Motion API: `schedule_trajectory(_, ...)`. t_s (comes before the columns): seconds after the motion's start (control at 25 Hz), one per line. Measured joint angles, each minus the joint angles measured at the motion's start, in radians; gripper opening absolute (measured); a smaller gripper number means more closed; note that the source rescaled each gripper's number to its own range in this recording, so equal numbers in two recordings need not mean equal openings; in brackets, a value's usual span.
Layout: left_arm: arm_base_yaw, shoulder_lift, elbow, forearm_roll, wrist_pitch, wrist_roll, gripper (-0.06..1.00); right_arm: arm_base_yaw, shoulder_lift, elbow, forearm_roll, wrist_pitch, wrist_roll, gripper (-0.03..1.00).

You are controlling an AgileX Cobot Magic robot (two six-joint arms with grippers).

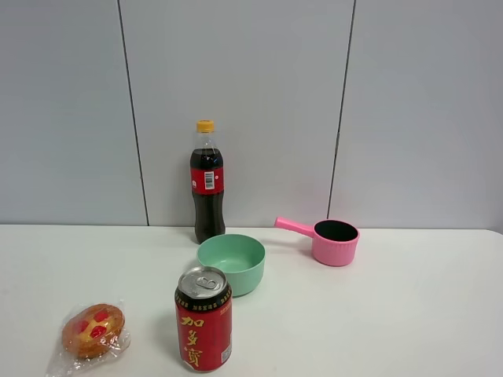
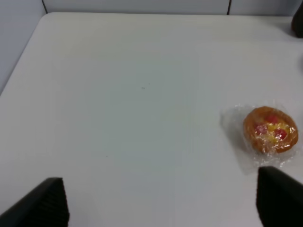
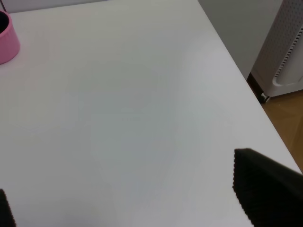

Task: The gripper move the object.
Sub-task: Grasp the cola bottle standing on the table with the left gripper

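At the back of the white table (image 1: 393, 314), seen from the high camera, the cola bottle (image 1: 207, 181) stands upright close to the wall, just behind a green bowl (image 1: 231, 263). A pink scoop (image 1: 326, 238) sits to the right of the bowl. A red can (image 1: 203, 318) and a wrapped pastry (image 1: 93, 331) are nearer the front edge. No arm shows in this view and nothing touches the bottle.

From the left wrist camera, the left gripper (image 2: 161, 201) has its jaws spread wide with nothing between them, over bare tabletop. The pastry (image 2: 270, 130) lies just beyond one jaw. The bottle cannot be made out with any certainty.

From the right wrist camera, the right gripper (image 3: 128, 198) is likewise spread and empty, near the table's side edge. Only part of the pink scoop (image 3: 7, 30) shows at the far corner, and the bottle is out of sight.

By my reading, the task has not begun. The reach to the bottle, the grasp, the carry and the release are all left to do.
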Motion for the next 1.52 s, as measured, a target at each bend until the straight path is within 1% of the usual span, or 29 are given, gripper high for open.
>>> schedule_trajectory(0.04,0.000,0.000,0.000,0.000,0.000,0.000,0.56,0.000,0.000,0.000,0.000,0.000,0.000,1.00)
schedule_trajectory(1.52,0.000,0.000,0.000,0.000,0.000,0.000,0.56,0.000,0.000,0.000,0.000,0.000,0.000,1.00)
